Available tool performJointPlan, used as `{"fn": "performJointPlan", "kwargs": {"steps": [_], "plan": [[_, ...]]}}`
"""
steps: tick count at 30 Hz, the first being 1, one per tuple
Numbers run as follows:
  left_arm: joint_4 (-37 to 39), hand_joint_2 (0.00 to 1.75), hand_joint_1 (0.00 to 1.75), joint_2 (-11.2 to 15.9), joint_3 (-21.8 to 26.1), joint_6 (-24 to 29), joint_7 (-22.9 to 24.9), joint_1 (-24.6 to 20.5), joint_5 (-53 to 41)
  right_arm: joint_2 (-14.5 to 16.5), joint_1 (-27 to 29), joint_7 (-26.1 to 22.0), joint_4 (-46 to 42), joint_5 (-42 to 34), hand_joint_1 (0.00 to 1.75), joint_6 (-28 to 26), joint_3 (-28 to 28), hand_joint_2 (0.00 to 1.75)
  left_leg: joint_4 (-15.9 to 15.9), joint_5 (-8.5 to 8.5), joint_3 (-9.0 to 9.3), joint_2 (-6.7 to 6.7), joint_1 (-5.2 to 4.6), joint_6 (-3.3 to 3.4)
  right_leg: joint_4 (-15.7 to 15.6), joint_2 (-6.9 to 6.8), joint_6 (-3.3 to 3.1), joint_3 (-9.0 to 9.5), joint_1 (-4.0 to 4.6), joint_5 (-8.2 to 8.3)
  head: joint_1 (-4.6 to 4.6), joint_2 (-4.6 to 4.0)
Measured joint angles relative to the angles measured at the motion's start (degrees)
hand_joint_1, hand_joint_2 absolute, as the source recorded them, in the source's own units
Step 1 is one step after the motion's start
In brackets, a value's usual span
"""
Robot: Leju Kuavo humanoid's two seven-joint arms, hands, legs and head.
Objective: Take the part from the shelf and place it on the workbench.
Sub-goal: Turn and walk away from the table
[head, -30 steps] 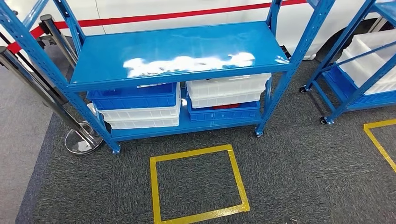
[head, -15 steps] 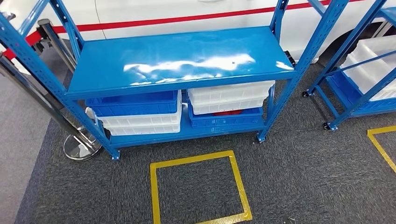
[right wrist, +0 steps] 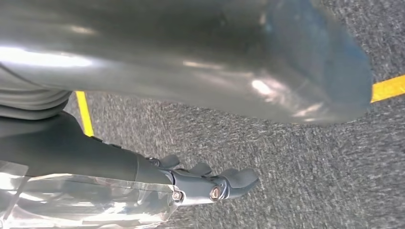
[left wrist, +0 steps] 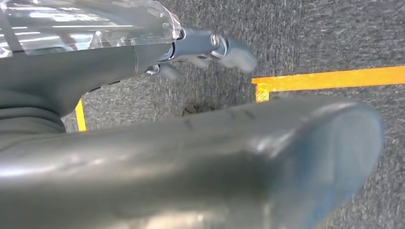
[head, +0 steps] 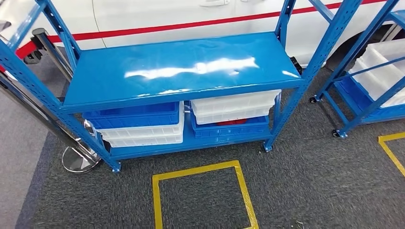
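No loose part is seen on the blue shelf rack (head: pixel 181 67); its upper deck carries only glare. A red item (head: pixel 232 122), possibly the part, is glimpsed in the blue bin (head: pixel 229 128) on the lower level, under two stacked white trays (head: pixel 234 106); identity cannot be confirmed. Beside them a blue bin is stacked on white trays (head: pixel 143 133).

The left hand (left wrist: pixel 205 50) is seen hanging over grey carpet (left wrist: pixel 310 38), fingers loosely extended, nothing held. The right hand (right wrist: pixel 205 183) is likewise empty, fingers slack.

Risks, as judged: the red item is nearly covered, so a reach may snag the trays above or drag the bin off the low shelf. The low level requires a deep stoop, with the upper deck edge liable to be struck. The yellow floor square (head: pixel 203 195) marks a probable stance; overshoot would bring the legs against the rack. The chrome stanchion base (head: pixel 79 160) lies close by the rack's left post.
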Motion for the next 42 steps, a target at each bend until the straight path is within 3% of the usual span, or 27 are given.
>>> {"fn": "performJointPlan", "kwargs": {"steps": [3, 5, 7, 8, 9, 11, 12, 14, 16, 18, 19, 21, 23, 24, 25, 26, 28, 29, 33, 35, 37, 38, 39, 40, 42], "plan": [[0.0, 0.00, 0.00, 0.0, 0.1, 0.0, 0.0, 0.1, 0.1, 0.0, -0.2, 0.0, -0.1, 0.0, 0.00, 0.0, 0.0, 0.00, -1.1, 0.71, 0.81, 0.02, 0.50, 0.86, 1.5, -0.09, 0.82, -0.35, 0.03, -1.40, 0.09, 0.00], [0.0, 0.00, 0.00, 0.0, 0.3, -0.3, 0.1, 0.1, 0.5, 0.0, -0.3, -0.1, -0.1, 0.1, 0.00, 0.0, 0.0, 0.00, -1.5, 0.59, 1.27, 0.07, 0.56, 1.35, 7.3, -0.13, 1.16, -3.38, -0.07, -4.19, 0.21, 0.00], [0.0, 0.87, 0.00, 0.0, 0.5, -0.7, 0.3, 0.0, 0.9, 0.0, -0.2, -0.1, -0.1, 0.1, 0.00, 0.0, 0.0, 0.00, -1.5, 0.26, 1.47, 0.04, 0.44, 1.65, 14.3, -0.13, 1.43, -7.69, -0.16, -6.41, 0.26, 0.00], [0.0, 1.31, 0.00, 0.0, 0.6, -1.0, 0.5, 0.0, 1.0, 0.0, -0.2, -0.1, -0.1, 0.1, 0.00, 0.0, 0.0, 0.00, -1.4, 0.06, 1.65, -0.02, 0.40, 1.68, 15.6, -0.14, 1.53, -8.93, -0.18, -6.03, 0.26, 0.00], [0.0, 1.75, 0.00, 0.0, 0.7, -1.2, 0.7, 0.1, 1.1, 0.0, -0.1, -0.1, -0.1, 0.1, 0.00, 0.0, 0.0, 0.00, -1.4, -0.18, 1.90, -0.08, 0.40, 1.62, 14.8, -0.15, 1.57, -9.06, -0.20, -4.46, 0.27, 0.00], [0.0, 1.75, 0.00, -0.1, 0.8, -1.4, 1.1, 0.2, 1.2, -0.1, -0.1, -0.1, -0.1, 0.1, 0.00, 0.0, 0.0, 0.00, -1.1, -0.77, 2.49, -0.15, 0.42, 1.33, 7.8, -0.16, 1.48, -6.45, -0.27, 0.35, 0.27, 0.00], [0.0, 1.75, 0.00, -0.1, 0.9, -1.3, 1.3, 0.2, 1.2, -0.1, -0.2, 0.0, -0.1, 0.1, 0.00, 0.0, 0.0, 0.00, -0.8, -1.10, 2.65, -0.18, 0.32, 1.09, 4.2, -0.15, 1.35, -4.98, -0.18, 1.94, 0.28, 0.00], [0.0, 1.75, 0.00, -0.1, 1.0, -1.2, 1.5, 0.0, 1.1, -0.1, -0.3, 0.3, -0.1, 0.1, 0.00, 0.1, 0.0, 0.87, -0.6, -1.53, 2.67, -0.21, 0.11, 0.55, 0.9, -0.07, 0.93, -3.65, -0.04, 2.71, 0.25, 0.00], [0.0, 1.75, 0.00, -0.1, 1.1, -1.3, 1.6, -0.1, 1.1, -0.1, -0.4, 1.7, -0.1, -0.3, 0.00, -0.1, -0.1, 1.75, -0.8, -1.67, 2.74, -0.21, 0.02, -0.03, 0.7, -0.01, 0.31, -3.62, -0.03, 2.64, 0.20, 0.00], [0.0, 1.75, 0.00, -0.1, 1.2, -1.4, 1.8, -0.1, 1.3, -0.1, -0.4, 3.8, -0.1, -0.7, 0.00, -0.3, -0.4, 1.75, 0.4, -2.65, 2.43, -0.18, 0.10, -0.68, 0.3, -0.06, -0.36, -3.37, -0.22, 2.76, 0.20, 0.00], [0.0, 1.75, 0.00, -0.1, 1.3, -1.4, 1.9, -0.1, 1.3, -0.1, -0.5, 4.6, -0.1, -0.8, 0.00, -0.4, -0.5, 1.75, 2.5, -3.95, 1.52, -0.16, 0.19, -1.00, 0.1, -0.12, -0.64, -3.25, -0.35, 2.80, 0.19, 0.00], [0.0, 1.75, 0.00, -0.1, 1.3, -1.5, 2.1, -0.1, 1.4, -0.1, -0.6, 5.3, -0.1, -0.9, 0.00, -0.4, -0.7, 1.75, 9.7, -7.54, -1.90, -0.11, 0.45, -1.51, 0.1, -0.22, -0.98, -3.18, -0.37, 2.70, 0.16, 0.00], [0.0, 1.75, 0.00, -0.1, 1.5, -1.8, 2.2, 0.0, 1.4, -0.1, -0.6, 6.1, -0.1, -0.9, 0.00, -0.2, -0.9, 1.75, 15.3, -9.06, -4.80, -0.11, 0.72, -1.83, 0.1, -0.24, -1.06, -3.10, -0.34, 2.58, 0.18, 0.00], [0.0, 1.75, 0.00, -0.1, 1.5, -1.9, 2.2, 0.1, 1.5, -0.1, -0.6, 6.4, -0.1, -0.9, 0.00, -0.2, -0.9, 1.75, 15.1, -8.18, -4.88, -0.10, 0.81, -1.87, 0.1, -0.21, -1.03, -3.00, -0.33, 2.51, 0.17, 0.00], [0.0, 1.75, 0.00, -0.1, 1.6, -1.9, 2.2, 0.1, 1.5, -0.1, -0.6, 6.8, -0.1, -0.9, 0.00, -0.1, -0.9, 1.75, 12.6, -6.33, -3.86, -0.10, 0.88, -1.81, 0.1, -0.18, -0.94, -2.82, -0.34, 2.42, 0.17, 0.00], [0.0, 1.75, 0.00, -0.1, 1.7, -1.9, 2.2, 0.1, 1.5, -0.1, -0.6, 7.1, 0.0, -0.8, 0.00, 0.0, -0.9, 1.75, 8.6, -4.04, -2.02, -0.08, 0.90, -1.61, 0.1, -0.13, -0.80, -2.61, -0.35, 2.31, 0.17, 0.00], [0.0, 1.75, 0.00, -0.1, 1.9, -1.9, 2.3, -0.1, 1.6, -0.1, -0.7, 7.4, 0.0, -0.8, 0.00, 0.4, -0.9, 1.75, 1.6, -1.38, 1.22, -0.05, 0.67, -1.02, 0.1, -0.11, -0.32, -2.36, -0.21, 2.08, 0.19, 0.00], [0.0, 1.75, 0.00, -0.1, 2.0, -1.9, 2.3, -0.1, 1.6, -0.1, -0.7, 7.4, 0.0, -0.8, 0.00, 0.7, -1.0, 1.75, -0.2, -1.02, 1.99, -0.07, 0.52, -0.73, 0.2, -0.13, -0.02, -2.34, -0.16, 2.01, 0.20, 0.00], [0.0, 1.75, 0.00, -0.1, 2.2, -2.0, 2.6, -0.1, 1.6, -0.1, -0.9, 7.2, 0.0, -0.9, 0.00, 1.8, -1.0, 1.75, -1.4, -0.73, 2.48, -0.11, 0.58, 0.61, 0.7, -0.17, 1.27, -2.40, -0.25, 1.41, 0.25, 0.00], [0.0, 1.75, 0.00, -0.1, 2.3, -2.0, 2.6, -0.1, 1.6, -0.1, -1.0, 7.2, 0.0, -1.0, 0.00, 2.1, -1.0, 1.75, -1.9, -0.43, 2.74, -0.01, 0.72, 1.26, 5.4, -0.15, 1.71, -4.49, -0.34, -1.41, 0.28, 0.00], [0.0, 1.75, 0.00, -0.1, 2.3, -2.0, 2.6, -0.2, 1.6, -0.1, -1.0, 7.2, 0.0, -1.0, 0.00, 2.1, -1.0, 1.75, -1.9, -0.48, 2.73, 0.02, 0.57, 1.51, 12.9, -0.15, 2.03, -8.27, -0.36, -4.75, 0.29, 0.00], [0.0, 1.75, 0.00, -0.1, 2.3, -2.0, 2.6, -0.2, 1.6, -0.1, -0.9, 7.2, 0.0, -1.1, 0.00, 2.1, -1.1, 1.75, -1.9, -0.53, 2.76, 0.04, 0.50, 1.56, 15.4, -0.16, 2.15, -9.62, -0.39, -5.31, 0.29, 0.00], [0.0, 1.75, 0.00, -0.1, 2.3, -2.0, 2.6, -0.2, 1.6, -0.1, -0.7, 7.2, 0.0, -1.2, 0.00, 2.2, -1.1, 1.75, -1.9, -0.58, 2.82, 0.05, 0.46, 1.57, 15.8, -0.16, 2.19, -10.01, -0.41, -4.72, 0.28, 0.00], [-0.3, 1.75, 0.00, -0.1, 2.2, -2.0, 2.7, -0.2, 1.5, -0.1, -0.4, 7.2, 0.0, -1.4, 0.00, 2.3, -0.9, 1.31, -1.8, -0.67, 2.93, 0.03, 0.44, 1.53, 13.9, -0.17, 2.16, -9.21, -0.44, -3.03, 0.29, 0.00], [-1.3, 1.75, 0.00, 0.0, 1.9, -2.2, 3.0, -0.2, 1.5, -0.2, 0.7, 7.3, 0.1, -2.5, 0.00, 2.8, -0.1, 0.44, -1.6, -0.98, 3.14, -0.12, 0.42, 1.28, 6.1, -0.19, 1.85, -5.53, -0.46, 0.92, 0.29, 0.00]]}}
